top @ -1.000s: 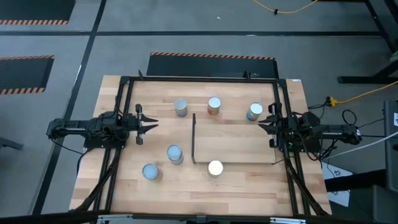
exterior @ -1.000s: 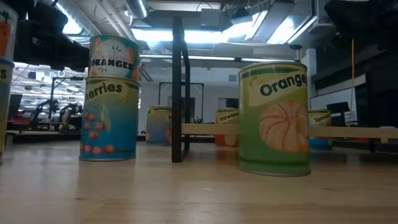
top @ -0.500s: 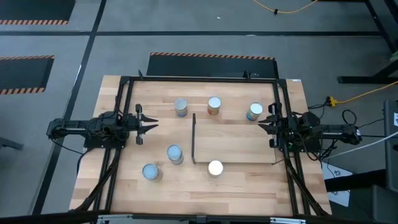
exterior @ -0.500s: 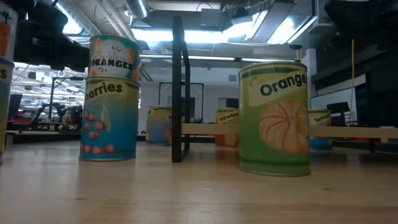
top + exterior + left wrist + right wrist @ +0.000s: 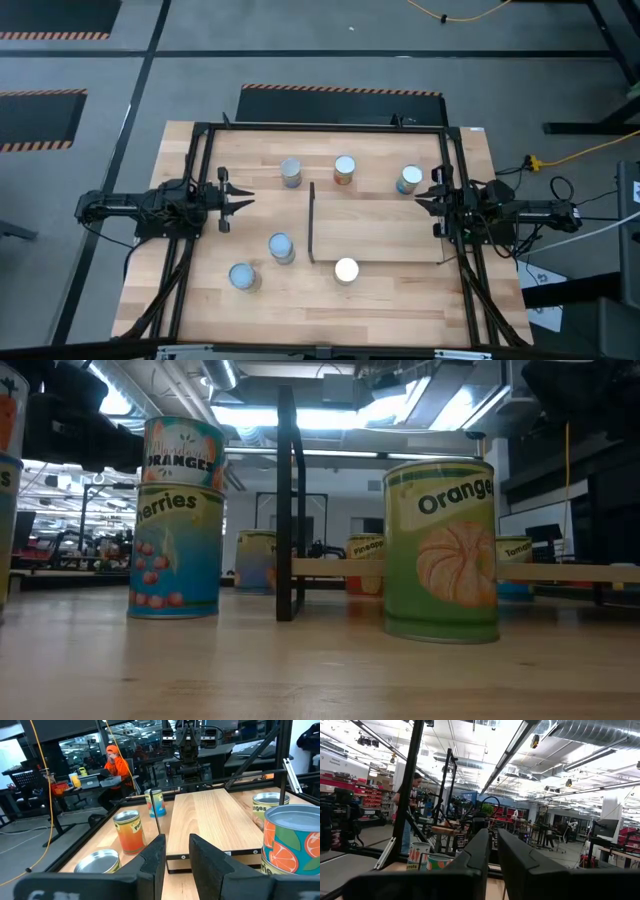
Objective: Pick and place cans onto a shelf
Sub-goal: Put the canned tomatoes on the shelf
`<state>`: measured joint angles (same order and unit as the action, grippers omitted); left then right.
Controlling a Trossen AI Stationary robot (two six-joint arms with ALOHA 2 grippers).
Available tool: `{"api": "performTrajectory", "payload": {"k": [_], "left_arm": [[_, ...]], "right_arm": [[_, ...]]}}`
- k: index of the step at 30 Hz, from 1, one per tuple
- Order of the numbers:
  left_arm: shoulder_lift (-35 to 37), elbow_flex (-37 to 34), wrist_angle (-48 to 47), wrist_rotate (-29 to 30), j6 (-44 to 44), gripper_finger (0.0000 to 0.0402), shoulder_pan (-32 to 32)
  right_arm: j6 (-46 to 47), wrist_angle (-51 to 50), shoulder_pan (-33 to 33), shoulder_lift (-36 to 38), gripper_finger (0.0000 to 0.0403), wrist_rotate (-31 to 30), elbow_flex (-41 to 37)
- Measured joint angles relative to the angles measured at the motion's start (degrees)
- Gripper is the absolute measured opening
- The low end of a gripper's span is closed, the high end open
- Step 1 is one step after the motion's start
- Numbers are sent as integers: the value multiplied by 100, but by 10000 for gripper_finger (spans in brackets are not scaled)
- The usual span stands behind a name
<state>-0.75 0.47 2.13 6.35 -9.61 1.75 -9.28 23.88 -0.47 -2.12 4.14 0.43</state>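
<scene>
Nothing moved: both narrow-gapped hands, left hand (image 5: 243,201) and right hand (image 5: 420,200), empty (can labels in low and wrist views).

I see six small round-topped metal cans (image 5: 345,269) standing on the light-wood table (image 5: 400,290) around the flat pale shelf board (image 5: 385,235), with my left gripper (image 5: 240,200) and right gripper (image 5: 420,196) parked at opposite edges.

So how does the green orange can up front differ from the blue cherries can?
In the low view the orange can is green with an orange fruit picture and stands alone. The cherries can is blue with red cherries and seems to carry another can. Both stand upright on the table.
</scene>
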Motion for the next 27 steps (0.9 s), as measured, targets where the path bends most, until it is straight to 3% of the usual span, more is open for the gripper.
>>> {"api": "performTrajectory", "payload": {"k": [9, 18, 27], "left_arm": [[0, -1, 0, 0, 2, 79, 0], [0, -2, 0, 0, 0, 79, -1], [0, 0, 0, 0, 0, 79, -1]], "right_arm": [[-605, 37, -4, -1, 46, -12, 0], [-609, 43, -4, 0, 46, -4, 0], [90, 119, -7, 0, 59, -158, 0]]}}
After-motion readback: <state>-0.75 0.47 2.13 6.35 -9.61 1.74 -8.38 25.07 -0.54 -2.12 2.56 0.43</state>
